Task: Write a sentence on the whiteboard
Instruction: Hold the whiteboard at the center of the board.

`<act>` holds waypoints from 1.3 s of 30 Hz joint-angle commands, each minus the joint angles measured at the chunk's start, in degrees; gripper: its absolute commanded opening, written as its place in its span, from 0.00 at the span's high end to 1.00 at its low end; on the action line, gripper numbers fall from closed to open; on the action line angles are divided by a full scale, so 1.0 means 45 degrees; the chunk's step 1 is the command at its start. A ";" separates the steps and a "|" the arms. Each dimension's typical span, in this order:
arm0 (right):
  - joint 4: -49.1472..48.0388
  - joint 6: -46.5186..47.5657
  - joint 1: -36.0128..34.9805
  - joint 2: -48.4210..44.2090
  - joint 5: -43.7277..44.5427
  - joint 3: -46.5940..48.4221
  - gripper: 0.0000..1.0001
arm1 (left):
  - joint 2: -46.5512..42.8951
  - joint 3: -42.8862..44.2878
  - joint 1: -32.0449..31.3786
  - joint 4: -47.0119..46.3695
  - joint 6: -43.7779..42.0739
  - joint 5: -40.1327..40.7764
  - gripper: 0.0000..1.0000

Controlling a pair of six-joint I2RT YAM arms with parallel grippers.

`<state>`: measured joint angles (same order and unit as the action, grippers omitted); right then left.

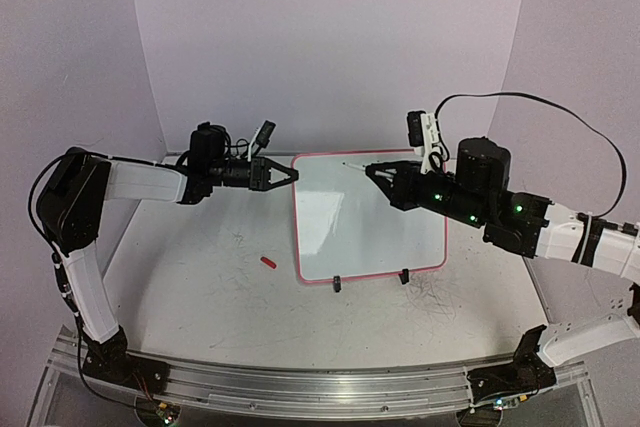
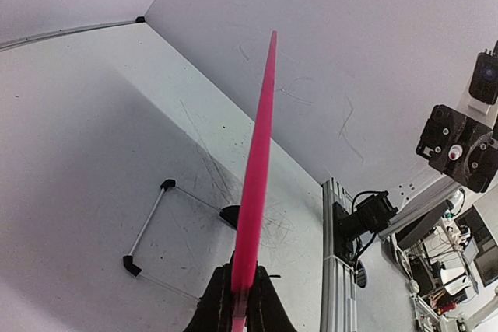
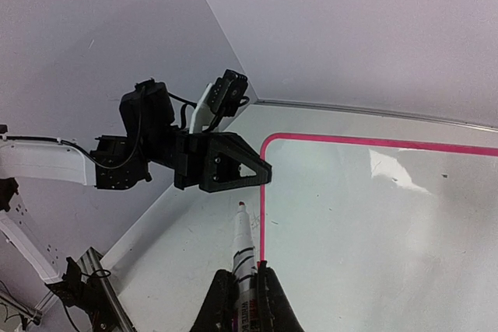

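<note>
The whiteboard (image 1: pixel 370 222) lies tilted at the table's middle, glossy white with a pink rim and two black clip feet (image 1: pixel 337 283) at its near edge. No red lettering shows on it. My left gripper (image 1: pixel 290 175) is shut on the board's far left rim, which shows edge-on in the left wrist view (image 2: pixel 257 161) between my fingers (image 2: pixel 268 309). My right gripper (image 1: pixel 374 172) is shut on a white marker (image 3: pixel 244 250). The marker's red tip (image 3: pixel 242 205) is uncapped and points left above the board, well short of the left gripper (image 3: pixel 233 169).
A small red marker cap (image 1: pixel 268 262) lies on the table left of the board. A thin wire frame with black corners (image 2: pixel 148 227) sits under the board's left side. White walls close in the back and sides. The aluminium rail (image 1: pixel 320 382) runs along the near edge.
</note>
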<state>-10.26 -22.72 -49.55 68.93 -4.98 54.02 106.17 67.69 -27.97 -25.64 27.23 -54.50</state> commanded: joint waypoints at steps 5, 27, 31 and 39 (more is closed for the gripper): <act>-0.0415 0.0138 -0.0065 -0.0270 0.0482 0.0229 1.00 | -0.0344 -0.0497 -0.0032 -0.0415 -0.0097 -0.0293 1.00; -0.0419 0.0500 -0.0224 0.0550 0.0268 0.0741 1.00 | -0.1327 -0.1449 -0.0800 -0.0412 0.1152 0.1792 1.00; -0.0432 0.0511 -0.0258 0.0659 0.0265 0.0769 1.00 | -0.1517 -0.1570 -0.0790 -0.0414 0.0899 0.1894 1.00; -0.0362 0.0626 -0.0259 0.0598 0.0313 0.0712 1.00 | -0.1549 -0.1597 -0.0592 -0.0409 0.0549 0.1384 1.00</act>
<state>-10.39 -20.89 -50.46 71.79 -3.88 54.98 101.21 61.01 -30.72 -28.97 29.36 -45.95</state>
